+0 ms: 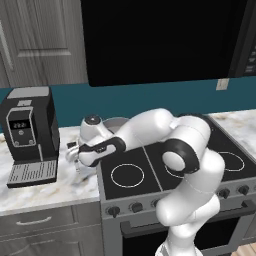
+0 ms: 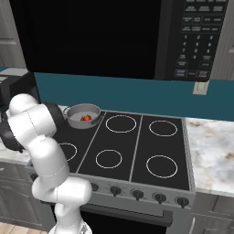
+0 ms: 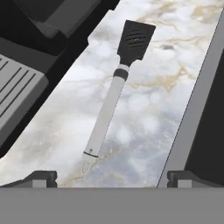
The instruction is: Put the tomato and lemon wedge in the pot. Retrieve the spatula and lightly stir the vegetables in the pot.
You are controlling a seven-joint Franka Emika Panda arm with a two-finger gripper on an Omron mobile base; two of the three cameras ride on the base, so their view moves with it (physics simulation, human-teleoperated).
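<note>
Tool open above spatula on counter; tomato in pot.

A teal wall runs across the middle of both base views, with a white outlet at the right. Above it hangs a black microwave — its keypad in the upper right of the right base view. Below lies a black stove with white burner rings, knobs along its front. Marble counter flanks it; grey cabinets fill the upper left, and a coffee machine stands at left.
</note>
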